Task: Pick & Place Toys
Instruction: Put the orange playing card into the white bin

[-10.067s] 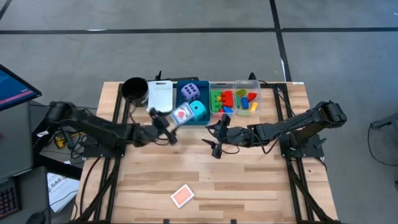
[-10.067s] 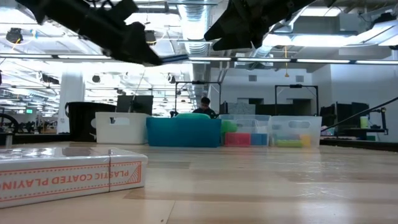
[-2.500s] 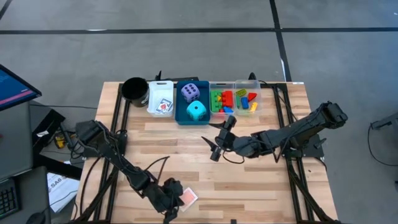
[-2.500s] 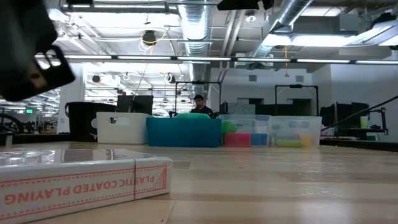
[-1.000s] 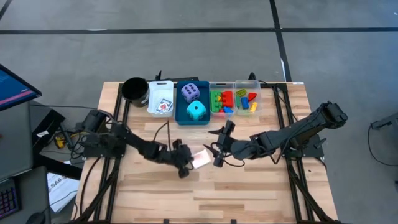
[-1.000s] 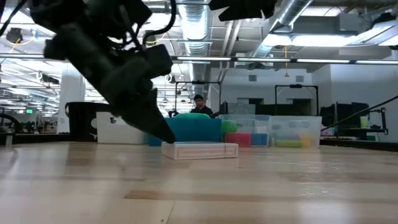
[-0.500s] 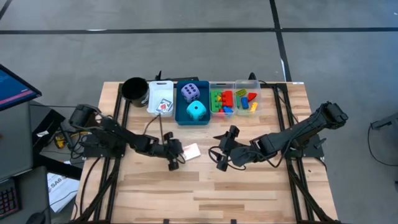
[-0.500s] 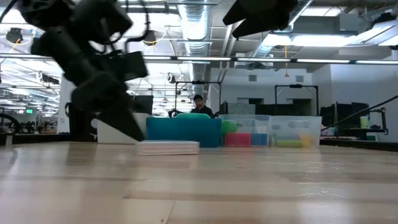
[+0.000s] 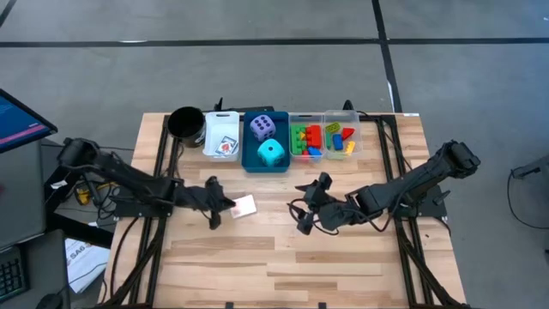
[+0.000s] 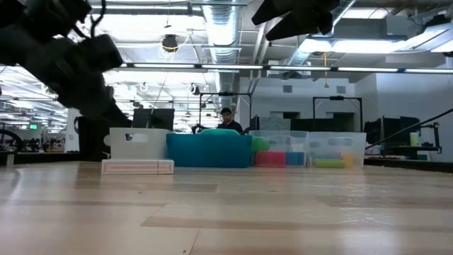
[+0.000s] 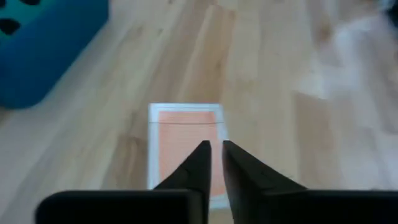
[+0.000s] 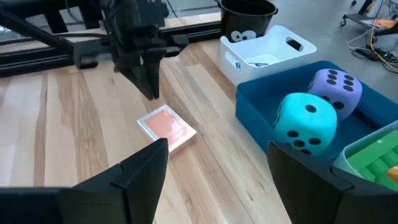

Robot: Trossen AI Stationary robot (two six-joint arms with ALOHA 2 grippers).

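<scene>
A: Where's the card pack (image 9: 244, 205)?
B: Flat on the table (image 9: 283, 249), just ahead of the left gripper (image 9: 225, 206), whose fingers are nearly together, holding nothing.
A: The right gripper (image 9: 302, 209)?
B: Spread wide, empty, farther off.

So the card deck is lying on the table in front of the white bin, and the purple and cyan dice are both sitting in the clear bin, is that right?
Not quite. The card deck does lie on the table in front of the white bin, but the purple die and cyan die sit in the blue bin, not a clear one. The high view shows it.
</scene>
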